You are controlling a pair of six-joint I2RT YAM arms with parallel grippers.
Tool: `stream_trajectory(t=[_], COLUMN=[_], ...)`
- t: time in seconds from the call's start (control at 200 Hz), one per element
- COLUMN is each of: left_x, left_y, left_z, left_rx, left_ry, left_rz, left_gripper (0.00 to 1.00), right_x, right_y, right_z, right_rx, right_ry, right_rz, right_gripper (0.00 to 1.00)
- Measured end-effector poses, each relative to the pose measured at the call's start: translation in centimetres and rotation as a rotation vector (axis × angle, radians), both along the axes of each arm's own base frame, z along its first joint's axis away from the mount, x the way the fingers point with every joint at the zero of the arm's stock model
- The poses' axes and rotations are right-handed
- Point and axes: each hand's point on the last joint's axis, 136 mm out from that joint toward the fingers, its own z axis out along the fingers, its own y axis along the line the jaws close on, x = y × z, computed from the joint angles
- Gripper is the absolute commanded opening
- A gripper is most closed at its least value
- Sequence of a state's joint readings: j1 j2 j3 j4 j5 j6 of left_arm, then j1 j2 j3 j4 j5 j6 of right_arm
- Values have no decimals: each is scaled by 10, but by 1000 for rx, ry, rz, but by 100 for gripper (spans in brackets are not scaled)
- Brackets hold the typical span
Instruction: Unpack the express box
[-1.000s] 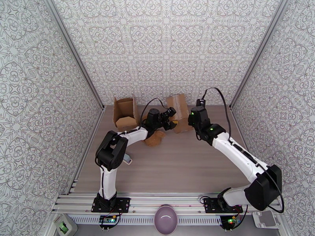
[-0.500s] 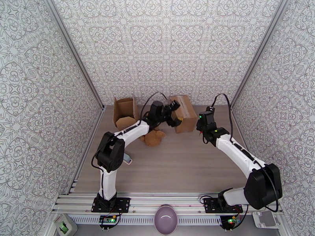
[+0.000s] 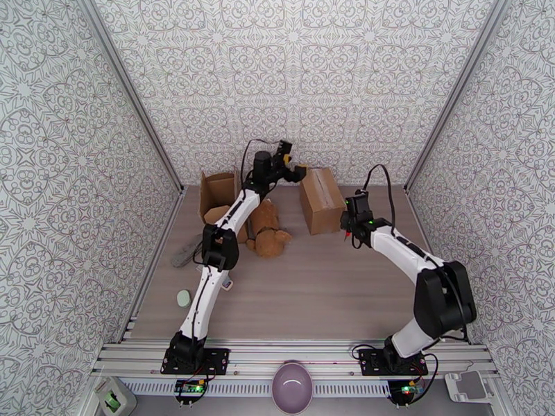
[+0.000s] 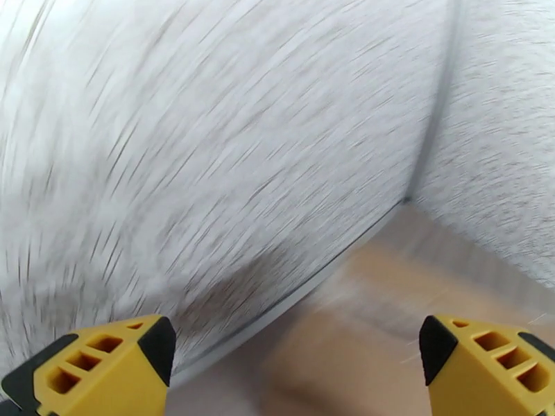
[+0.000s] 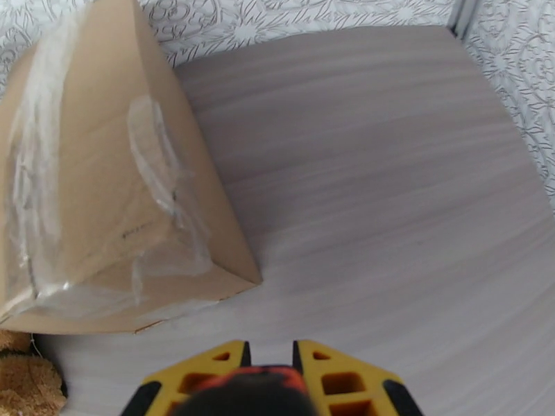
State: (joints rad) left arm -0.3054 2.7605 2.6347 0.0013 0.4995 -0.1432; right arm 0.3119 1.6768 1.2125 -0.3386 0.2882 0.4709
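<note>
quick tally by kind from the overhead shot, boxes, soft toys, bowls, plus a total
boxes: 2 (open brown cardboard box, taped-shut brown cardboard box)
soft toys: 1 (brown plush teddy bear)
bowls: 1 (purple round bowl)
total: 4
</note>
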Motion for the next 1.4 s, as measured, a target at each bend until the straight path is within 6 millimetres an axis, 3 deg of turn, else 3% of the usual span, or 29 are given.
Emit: stream_trajectory(t=[0.065, 0.135, 0.295, 0.47, 0.53, 0.66, 0.8, 0.935, 1.035, 1.15, 1.295, 1.4], left_x=[11, 15, 9, -20, -30, -41, -44, -53, -66, -86, -111, -123], left_y=[11, 14, 2, -15, -17, -19, -13, -19, -34, -55, -76, -77], left_z=[-26, -41, -39, -41, -36, -4, 16, 13, 1, -8, -20, -33], left_rx=[-5, -18, -30, 17, 23, -40, -97, -112, -105, -96, -86, -77], left_ry=[42, 71, 91, 177, 187, 171, 178, 212, 255, 300, 345, 384], left_rz=[27, 42, 26, 30, 42, 30, -1, -56, -114, -195, -274, -295], left_gripper=[99, 99, 99, 98, 97, 92, 90, 88, 87, 87, 87, 87], right_x=[9, 16, 31, 27, 25, 33, 70, 125, 155, 169, 177, 180], right_y=[8, 14, 13, -16, -32, -62, -74, -65, -54, -43, -27, -16], right_z=[-5, -11, -6, 17, 29, 49, 65, 64, 44, 18, 23, 19], right_rx=[2, 0, -47, -134, -167, -240, -295, -323, -322, -303, -256, -233], right_ry=[9, 19, 40, 15, 0, -29, -68, -96, -86, -57, -87, -114], right_rz=[13, 21, 16, -7, -27, -64, -63, -12, 44, 117, 236, 311], right_gripper=[0, 0, 0, 0, 0, 0, 0, 0, 0, 0, 0, 0])
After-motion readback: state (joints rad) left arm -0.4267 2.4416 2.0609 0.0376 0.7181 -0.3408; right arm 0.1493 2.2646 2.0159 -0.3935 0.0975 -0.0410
